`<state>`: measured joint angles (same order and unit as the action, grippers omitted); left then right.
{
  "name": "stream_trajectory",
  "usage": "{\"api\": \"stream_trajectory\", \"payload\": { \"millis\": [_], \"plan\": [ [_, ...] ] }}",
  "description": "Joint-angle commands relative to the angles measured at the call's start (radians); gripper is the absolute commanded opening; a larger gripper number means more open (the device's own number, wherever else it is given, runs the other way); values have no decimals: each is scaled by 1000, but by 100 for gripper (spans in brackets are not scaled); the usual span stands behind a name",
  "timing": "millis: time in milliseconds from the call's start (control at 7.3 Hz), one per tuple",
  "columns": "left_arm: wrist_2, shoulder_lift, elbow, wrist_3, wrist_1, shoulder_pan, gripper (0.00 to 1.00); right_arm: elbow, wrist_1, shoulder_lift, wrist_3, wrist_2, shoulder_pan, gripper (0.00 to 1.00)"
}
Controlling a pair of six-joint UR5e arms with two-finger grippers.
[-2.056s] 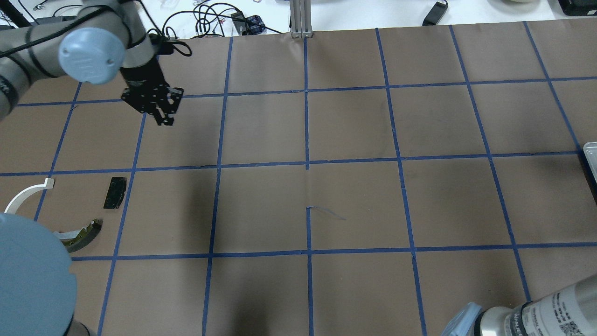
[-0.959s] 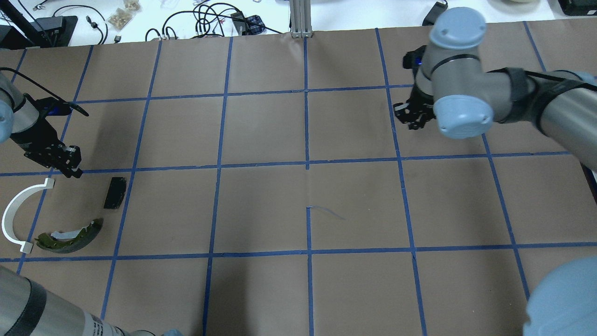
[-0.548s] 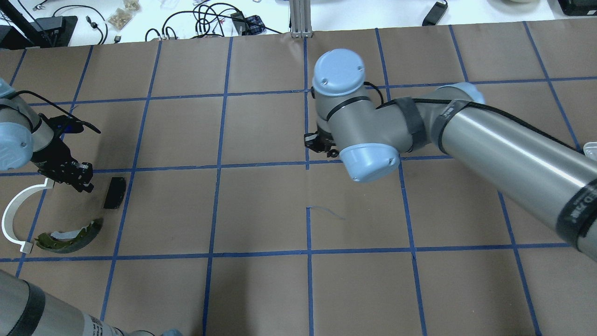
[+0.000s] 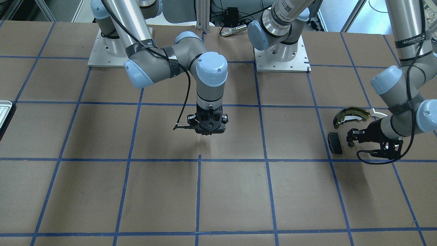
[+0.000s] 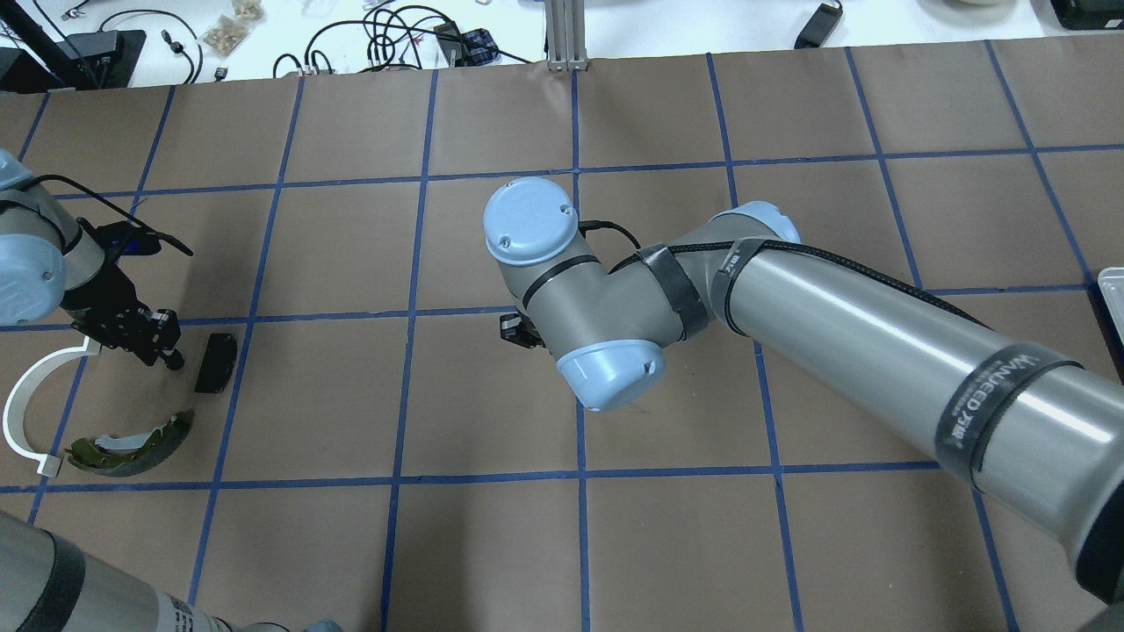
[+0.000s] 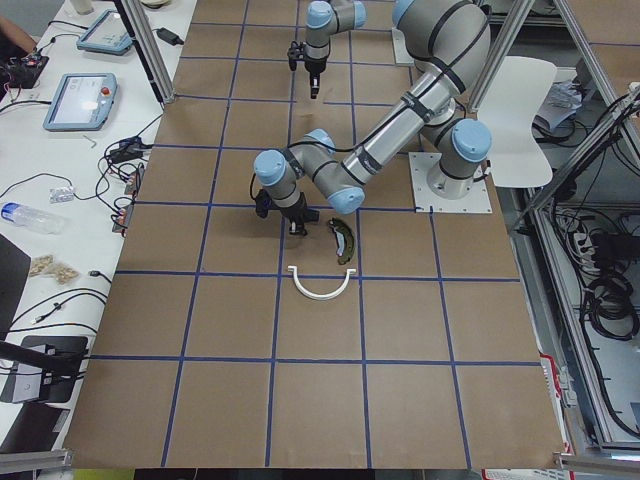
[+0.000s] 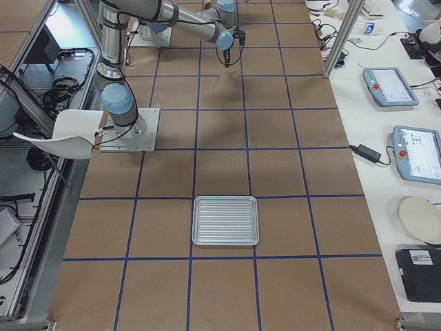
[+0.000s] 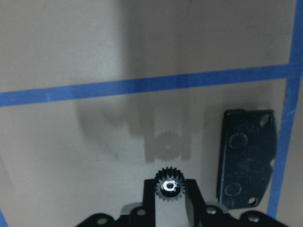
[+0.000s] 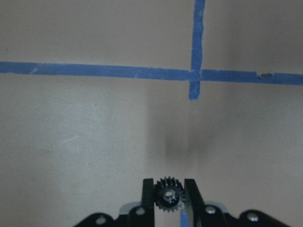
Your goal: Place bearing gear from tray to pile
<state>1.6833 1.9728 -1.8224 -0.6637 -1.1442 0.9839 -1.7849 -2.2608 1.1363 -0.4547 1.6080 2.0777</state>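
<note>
Two gears clamped: left jaws' gear (near pad), right jaws' gear.

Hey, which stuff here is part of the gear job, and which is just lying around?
Job: left gear in left end effector; right gear in right end effector; tray; piled brake shoe, white arc, black pad.
Lying about: cables, teach pendants, plate, water bottle.
</note>
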Motion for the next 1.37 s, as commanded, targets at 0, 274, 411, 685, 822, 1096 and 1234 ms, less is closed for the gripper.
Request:
{"api": "stream_trajectory", "payload": {
  "millis": [0, 274, 411, 685, 822, 1096, 1234],
  "plan": [
    [3, -26, 35, 3, -46, 10, 100, -5, -48, -38, -4, -119, 2, 49],
    [-2, -16, 116, 15, -118, 27, 100, 13, -92, -27, 14, -106, -20, 93],
    [1, -25, 168, 48, -168, 66, 100, 27, -118, -14, 104, -71, -83, 100],
    [-8, -26, 305, 229, -323, 190, 100, 64, 35, 89, 337, -56, -291, 100],
    [-13, -34, 337, 334, -342, 261, 100, 112, 210, 170, 382, -50, -370, 100],
    [-74, -67, 341, 526, -339, 446, 100, 317, 537, 256, 403, -4, -419, 100],
    [-111, -72, 339, 653, -330, 538, 100, 388, 619, 260, 403, 9, -419, 100]
  ]
}}
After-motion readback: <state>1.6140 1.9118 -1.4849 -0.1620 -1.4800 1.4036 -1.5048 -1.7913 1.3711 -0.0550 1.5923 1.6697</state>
